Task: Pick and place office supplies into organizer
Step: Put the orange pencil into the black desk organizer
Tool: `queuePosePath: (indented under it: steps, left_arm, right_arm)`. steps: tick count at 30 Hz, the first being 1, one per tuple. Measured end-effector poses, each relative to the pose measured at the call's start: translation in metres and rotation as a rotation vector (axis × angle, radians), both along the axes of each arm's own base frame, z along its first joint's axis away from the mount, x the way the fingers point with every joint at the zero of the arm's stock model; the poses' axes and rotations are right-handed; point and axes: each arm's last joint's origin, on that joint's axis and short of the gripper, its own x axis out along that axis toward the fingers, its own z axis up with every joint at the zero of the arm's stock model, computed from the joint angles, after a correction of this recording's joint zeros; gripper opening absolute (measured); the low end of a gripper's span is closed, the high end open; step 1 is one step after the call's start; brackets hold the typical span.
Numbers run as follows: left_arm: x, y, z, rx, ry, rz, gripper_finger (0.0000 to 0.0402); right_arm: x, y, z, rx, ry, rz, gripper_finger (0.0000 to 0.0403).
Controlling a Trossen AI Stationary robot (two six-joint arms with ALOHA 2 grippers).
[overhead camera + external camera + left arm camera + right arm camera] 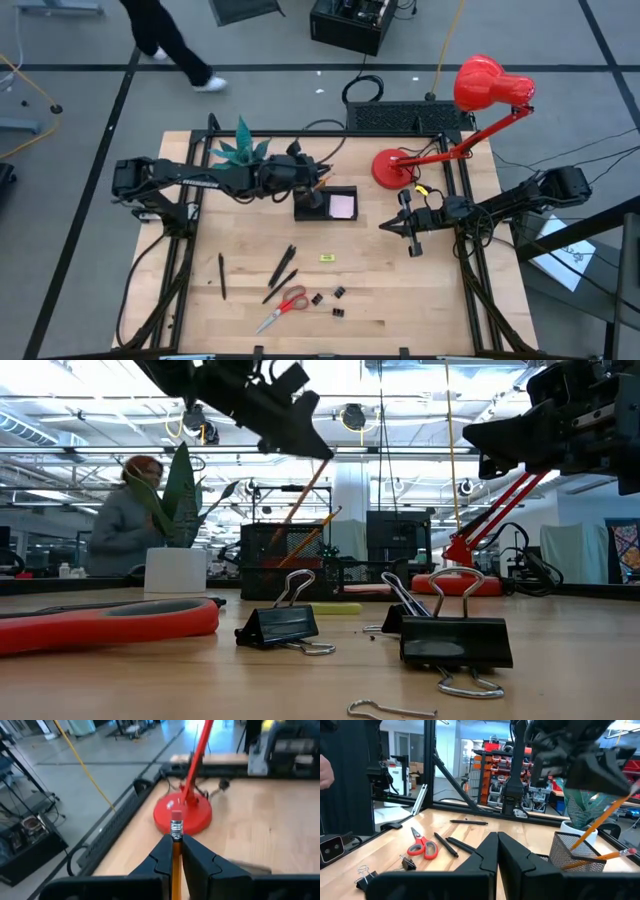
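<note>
Orange pencil (176, 865), silver band, pink eraser. Black mesh organizer (325, 203); in it pink sticky notes (342, 206). Red lamp (480, 95), red-handled scissors (284, 307). Pale wood table (420, 290).

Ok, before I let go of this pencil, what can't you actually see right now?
- Pencil tip: down inside the organizer; the mesh wall hides it in the right wrist view, and the left gripper covers it in the high view.
- Yellow piece: too small in the high view to identify.
- Organizer base, low view: partly behind the binder clips.
</note>
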Motion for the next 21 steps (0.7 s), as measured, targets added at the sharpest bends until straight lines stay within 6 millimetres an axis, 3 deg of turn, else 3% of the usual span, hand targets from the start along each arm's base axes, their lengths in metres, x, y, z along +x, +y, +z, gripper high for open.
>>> queuePosePath:
  steps: [10,21]
  left_arm:
    - [0.008,0.001,-0.029,-0.039,0.112,0.008,0.0031]
    - [0.01,0.001,-0.04,-0.06,0.155,0.015,0.0031]
  right_arm:
    - [0.0,0.0,0.0,-0.003,0.001,-0.001,0.0004]
    - [0.0,0.0,0.0,-0.003,0.001,-0.001,0.0004]
